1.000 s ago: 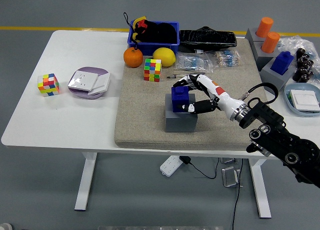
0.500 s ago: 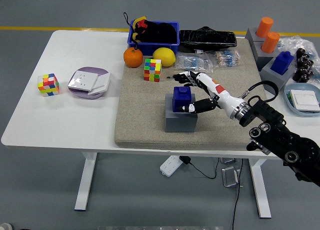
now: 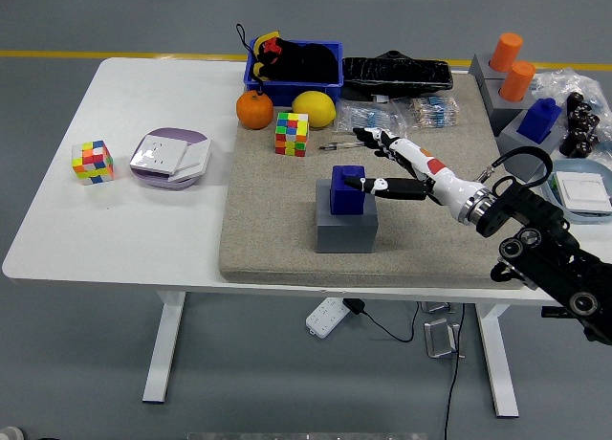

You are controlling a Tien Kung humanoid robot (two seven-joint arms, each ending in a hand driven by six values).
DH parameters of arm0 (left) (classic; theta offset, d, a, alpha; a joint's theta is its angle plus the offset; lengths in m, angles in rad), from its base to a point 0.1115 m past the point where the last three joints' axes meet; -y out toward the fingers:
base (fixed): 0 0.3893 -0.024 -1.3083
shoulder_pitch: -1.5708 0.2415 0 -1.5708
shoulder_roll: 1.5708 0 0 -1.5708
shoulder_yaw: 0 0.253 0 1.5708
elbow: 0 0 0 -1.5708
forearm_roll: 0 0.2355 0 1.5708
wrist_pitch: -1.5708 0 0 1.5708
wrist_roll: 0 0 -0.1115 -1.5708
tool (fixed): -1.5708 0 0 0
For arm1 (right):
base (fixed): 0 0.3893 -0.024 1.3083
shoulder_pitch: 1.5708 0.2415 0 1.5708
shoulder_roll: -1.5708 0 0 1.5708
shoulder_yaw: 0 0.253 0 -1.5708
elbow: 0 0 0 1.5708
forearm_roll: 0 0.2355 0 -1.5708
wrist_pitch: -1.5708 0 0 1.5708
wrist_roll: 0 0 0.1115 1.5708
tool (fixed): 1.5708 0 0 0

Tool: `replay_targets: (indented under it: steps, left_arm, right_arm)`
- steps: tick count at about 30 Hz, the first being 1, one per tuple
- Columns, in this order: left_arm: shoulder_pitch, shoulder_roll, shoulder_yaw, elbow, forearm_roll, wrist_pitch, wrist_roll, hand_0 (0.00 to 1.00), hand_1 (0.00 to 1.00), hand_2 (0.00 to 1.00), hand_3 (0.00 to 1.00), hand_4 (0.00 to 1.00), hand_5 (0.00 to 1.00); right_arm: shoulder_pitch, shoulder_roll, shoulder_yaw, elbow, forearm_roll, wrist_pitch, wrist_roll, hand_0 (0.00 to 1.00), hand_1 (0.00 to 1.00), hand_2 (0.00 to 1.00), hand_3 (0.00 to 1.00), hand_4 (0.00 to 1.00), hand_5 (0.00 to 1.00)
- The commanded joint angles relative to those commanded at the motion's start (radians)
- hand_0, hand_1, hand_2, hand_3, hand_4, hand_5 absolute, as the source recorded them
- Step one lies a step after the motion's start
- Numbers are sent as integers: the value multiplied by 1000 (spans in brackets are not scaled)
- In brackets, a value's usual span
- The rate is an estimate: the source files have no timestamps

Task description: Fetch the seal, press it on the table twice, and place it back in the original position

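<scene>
The blue seal (image 3: pixel 346 190) stands upright on its grey block base (image 3: pixel 345 229) in the middle of the beige mat (image 3: pixel 277 239). My right hand (image 3: pixel 381 161) is just right of the seal with its fingers spread. Its thumb tip is at the seal's right side and the other fingers point away above it. It holds nothing. My left arm is out of view.
A Rubik's cube (image 3: pixel 292 134), an orange (image 3: pixel 254 110), a lemon (image 3: pixel 314 108) and a blue bin (image 3: pixel 294 65) lie behind the seal. Plastic packets (image 3: pixel 402 117) are behind my hand. A second blue seal (image 3: pixel 542 120), orange cylinders (image 3: pixel 513 65), another cube (image 3: pixel 93 162) and a purple dish (image 3: pixel 170 157) stand around.
My right hand has opened, let go of the seal and drawn back to the right. The seal stays on its grey base.
</scene>
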Motion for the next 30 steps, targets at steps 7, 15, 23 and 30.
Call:
replay_targets:
  steps: [7, 15, 23, 30]
  left_arm:
    - [-2, 5, -5, 2, -2, 1, -1, 791, 742, 737, 761, 629, 461]
    - [-5, 5, -17, 2, 7, 1, 0, 791, 743, 737, 760, 630, 461]
    - [-8, 10, -13, 2, 5, 2, -1, 791, 743, 738, 761, 630, 460]
    - [-9, 8, -21, 0, 14, 2, -1, 791, 742, 738, 761, 630, 461]
  right_arm:
    - [-109, -106, 181, 80, -33, 17, -16, 998, 998, 998, 998, 998, 805]
    - [-242, -157, 436, 68, -60, -22, -18, 998, 998, 996, 998, 998, 642]
    - [-335, -130, 684, 62, -148, -13, -46, 867, 802, 774, 743, 998, 417]
    - [-360, -104, 766, 59, -190, -10, -52, 862, 793, 769, 744, 998, 391]
